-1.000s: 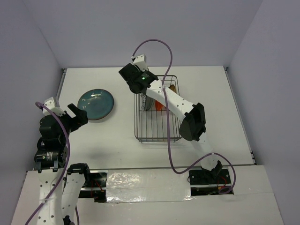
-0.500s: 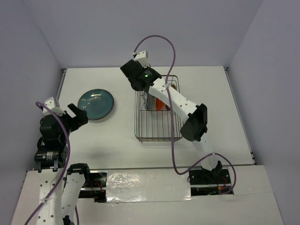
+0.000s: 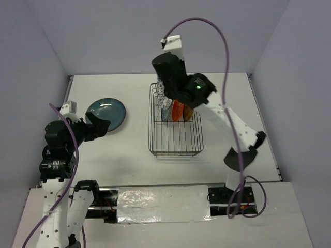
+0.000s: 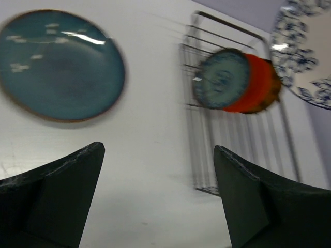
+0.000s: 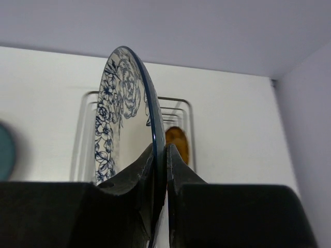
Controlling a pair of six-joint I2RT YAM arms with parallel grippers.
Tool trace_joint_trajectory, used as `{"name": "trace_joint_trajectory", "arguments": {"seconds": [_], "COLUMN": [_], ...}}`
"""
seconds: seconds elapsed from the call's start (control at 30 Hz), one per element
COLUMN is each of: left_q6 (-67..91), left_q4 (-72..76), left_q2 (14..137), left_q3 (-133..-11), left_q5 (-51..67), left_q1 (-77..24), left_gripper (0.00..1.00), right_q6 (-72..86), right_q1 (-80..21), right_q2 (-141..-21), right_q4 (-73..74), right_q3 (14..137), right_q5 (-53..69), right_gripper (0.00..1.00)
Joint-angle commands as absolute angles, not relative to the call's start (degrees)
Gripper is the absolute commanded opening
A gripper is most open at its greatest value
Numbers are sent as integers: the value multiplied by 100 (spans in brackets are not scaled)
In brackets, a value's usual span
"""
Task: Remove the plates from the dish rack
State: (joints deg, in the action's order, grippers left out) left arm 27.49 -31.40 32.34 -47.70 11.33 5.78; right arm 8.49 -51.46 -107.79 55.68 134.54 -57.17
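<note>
Plates (image 4: pixel 222 78): one out, one gripped.
Dark teal plate (image 3: pixel 106 114) lies flat at left; left gripper (image 4: pixel 158 149) near it, jaws spread, empty. Dish rack (image 3: pixel 176 139) holds three upright. Right gripper (image 5: pixel 161 148) clamps white floral plate (image 5: pixel 121 119) by its rim above rack: stiff, glazed, likely slippery, breakable.

Blue-floral plate (image 5: pixel 120 103) edgewise in right hand (image 5: pixel 160 154)
</note>
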Motion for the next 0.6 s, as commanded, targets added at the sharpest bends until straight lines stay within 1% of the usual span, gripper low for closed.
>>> {"name": "trace_joint_trajectory", "arguments": {"seconds": [0.0,0.03,0.07,0.1,0.2,0.43,0.5,0.57], "left_q6": [3154,3268,3487,3576,3691,4402,4517,4570], "left_q4": [-1927,-1577,-1443,-1320,-1143,-53,350,439], "left_q2": [3365,3410,3445,3506,3559,3621,3647,3656], "left_q3": [-4984,-4957,-4940,-4922,-4904,-4518,-4421,-4403], "left_q5": [3877,4189,4410,4699,4878,5755,5932,6055], "left_q1": [554,554,545,545,554,536,536,536], "left_gripper": [99,99,99,100,100,100,99,100], "right_q6": [1195,1178,1169,1204,1265,1634,1713,1801], "right_q1": [-5265,-5256,-5256,-5256,-5247,-5264,-5256,-5256], "right_q2": [-9363,-9073,-8522,-8273,-7544,-6909,-6838,-6829], "right_q4": [4967,4740,4267,4089,3508,2665,2497,2303], "right_q3": [13116,12452,12106,11546,10770,9862,9660,9589], "right_q5": [-4201,-3766,-3370,-2844,-1938,-433,-273,-45], "right_gripper": [0,0,0,0,0,0,0,0]}}
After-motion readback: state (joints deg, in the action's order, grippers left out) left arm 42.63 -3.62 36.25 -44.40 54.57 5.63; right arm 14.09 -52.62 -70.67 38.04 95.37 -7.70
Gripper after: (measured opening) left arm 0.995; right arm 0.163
